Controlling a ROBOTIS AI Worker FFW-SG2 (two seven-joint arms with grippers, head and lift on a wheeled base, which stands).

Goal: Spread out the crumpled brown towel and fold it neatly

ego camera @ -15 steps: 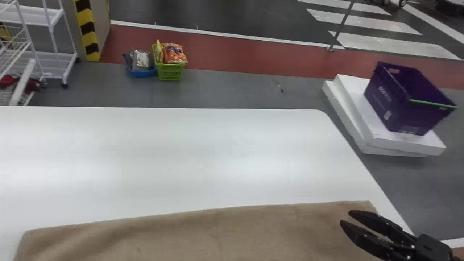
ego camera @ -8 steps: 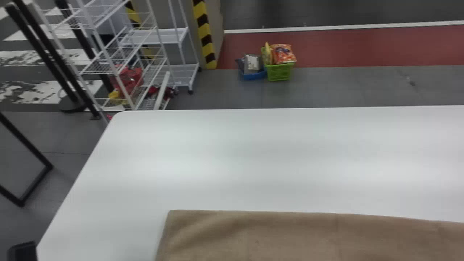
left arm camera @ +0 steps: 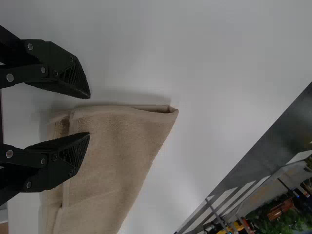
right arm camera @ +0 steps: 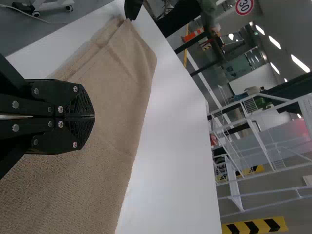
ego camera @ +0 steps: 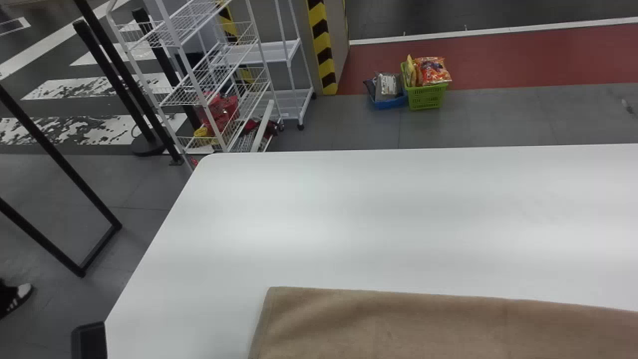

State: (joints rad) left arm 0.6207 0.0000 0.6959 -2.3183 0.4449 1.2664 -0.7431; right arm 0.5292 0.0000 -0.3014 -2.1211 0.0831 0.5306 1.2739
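Brown towel (ego camera: 448, 324) runs sideways across the worktop (ego camera: 389, 214), its end toward the left edge nearest the left gripper (left arm camera: 90, 115), 2 fingers parted, the right gripper (right arm camera: 94, 117) clenched above.

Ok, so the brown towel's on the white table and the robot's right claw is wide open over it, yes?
Not quite: the right wrist view shows the right gripper closed, not wide open, over the towel on the white table.
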